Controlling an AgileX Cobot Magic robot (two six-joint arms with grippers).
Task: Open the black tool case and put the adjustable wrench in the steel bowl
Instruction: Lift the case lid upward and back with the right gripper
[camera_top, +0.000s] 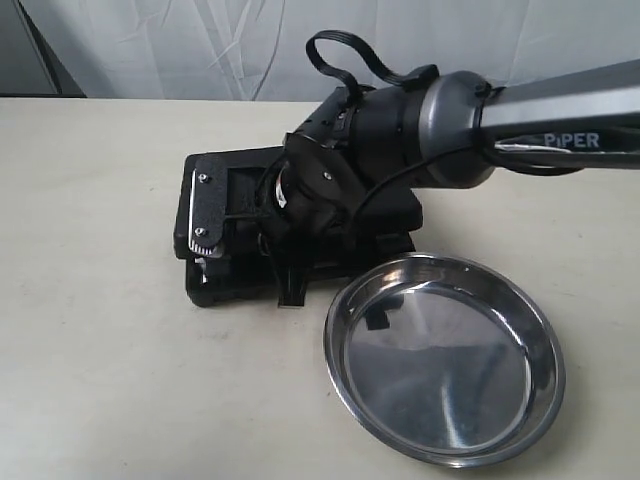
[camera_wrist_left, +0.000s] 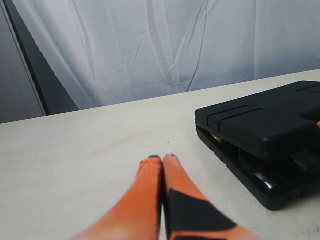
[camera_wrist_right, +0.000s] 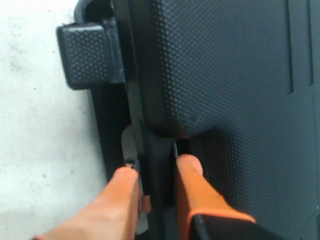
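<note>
**Right claw pinches the case lip; lid just ajar**

Nearest, at the lower right of the exterior view, the bowl (camera_top: 440, 375) sits on the pale, matte desk (camera_top: 90, 350). Its mirror floor catches a dark reflection. The desk top is cream-coloured, with faint specks and scuffs.

Just beyond the bowl's upper left rim lies the case (camera_top: 225, 285), at the frame's centre. The right arm (camera_top: 560, 115) reaches in from the upper right and covers much of the lid.

In the right wrist view, the right claw (camera_wrist_right: 155, 167) is narrow. Its orange fingers pinch a thin black ridge at the case's edge, and a loose latch (camera_wrist_right: 90, 52) juts out over the desk.

The left wrist view shows the lid lifted a crack, with dark shapes and a glint in the gap. The wrench cannot be made out there.

The left claw (camera_wrist_left: 160, 159) is pressed closed on nothing, high over bare desk and well apart from the case.

Behind the desk's far edge hangs a creased white curtain (camera_top: 200, 45). A dark panel (camera_wrist_left: 35, 75) stands at the left.
</note>
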